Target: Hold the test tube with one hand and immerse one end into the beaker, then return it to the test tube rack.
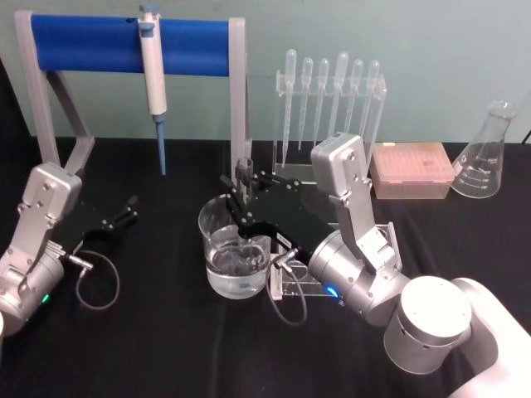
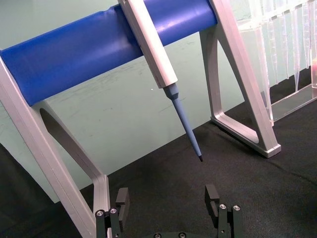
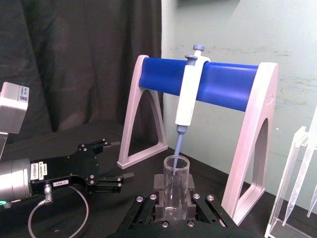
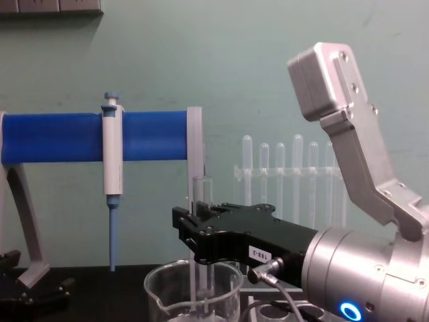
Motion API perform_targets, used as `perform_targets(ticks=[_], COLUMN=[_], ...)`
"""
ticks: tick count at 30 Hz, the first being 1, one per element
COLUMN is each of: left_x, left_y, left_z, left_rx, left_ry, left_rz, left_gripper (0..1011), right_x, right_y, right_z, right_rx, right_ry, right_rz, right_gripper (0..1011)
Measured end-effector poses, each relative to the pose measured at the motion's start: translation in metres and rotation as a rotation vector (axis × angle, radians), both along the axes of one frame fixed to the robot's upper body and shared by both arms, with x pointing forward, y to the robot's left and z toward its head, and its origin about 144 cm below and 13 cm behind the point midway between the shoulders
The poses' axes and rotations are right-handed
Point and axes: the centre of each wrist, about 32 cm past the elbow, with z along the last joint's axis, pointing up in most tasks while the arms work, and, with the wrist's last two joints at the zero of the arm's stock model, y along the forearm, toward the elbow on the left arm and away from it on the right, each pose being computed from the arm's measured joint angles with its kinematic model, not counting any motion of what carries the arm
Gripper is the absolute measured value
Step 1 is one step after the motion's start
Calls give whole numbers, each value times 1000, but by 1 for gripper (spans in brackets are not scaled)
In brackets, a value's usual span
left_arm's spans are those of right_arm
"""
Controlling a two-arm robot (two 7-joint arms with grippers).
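right hand (image 1: 242, 187): jaws squeezed tight on the test tube (image 4: 201, 189) | tube: upright between the jaws, bottom end below them, down inside the beaker (image 1: 209, 240) | left hand (image 2: 168, 198): jaws wide apart, nothing between them, far from the beaker

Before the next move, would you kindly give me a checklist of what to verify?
1. Grip: right pincer shut on the upright test tube: ok.
2. Tube's lower end inside the rim of the beaker: ok.
3. Tube tip below the liquid: cannot tell.
4. Free hole in the rack for the return, since the right arm covers much of it: cannot tell.
5. Left pincer open, parked at the left, apart from the beaker: ok.
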Motion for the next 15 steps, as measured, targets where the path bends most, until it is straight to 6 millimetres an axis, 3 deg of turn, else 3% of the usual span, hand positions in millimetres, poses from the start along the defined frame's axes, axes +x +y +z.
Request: perform_targets(ticks=[15], left_x=[0], left_y=[0], left_z=[0], left_rx=[0], left_ry=[0], left_rz=[0], left_gripper=[1000], right_x=[-1], right_y=[-1], right_z=[-1], right_rx=[-1], right_ry=[2], right_rz=[14], right_gripper=[228])
